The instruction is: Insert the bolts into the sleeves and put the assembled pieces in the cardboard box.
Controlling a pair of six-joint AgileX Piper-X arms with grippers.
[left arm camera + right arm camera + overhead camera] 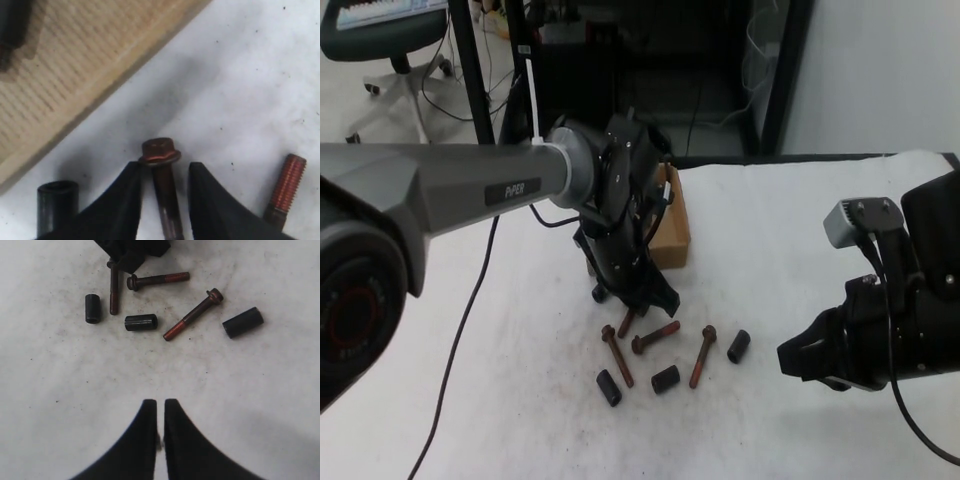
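Narrowly parted, the left end effector (165, 167) straddles a stiff, light bolt (160, 150); mid-shank looks the surest hold.

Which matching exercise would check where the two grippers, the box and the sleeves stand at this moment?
Things:
1. left gripper
2. right gripper
3. box
4. sleeves

States:
A. lying loose on the bench
B. open, fingers either side of a bolt
C. shut, over bare bench
D. just beyond the left gripper

Pairs: 1-B, 2-C, 3-D, 4-A
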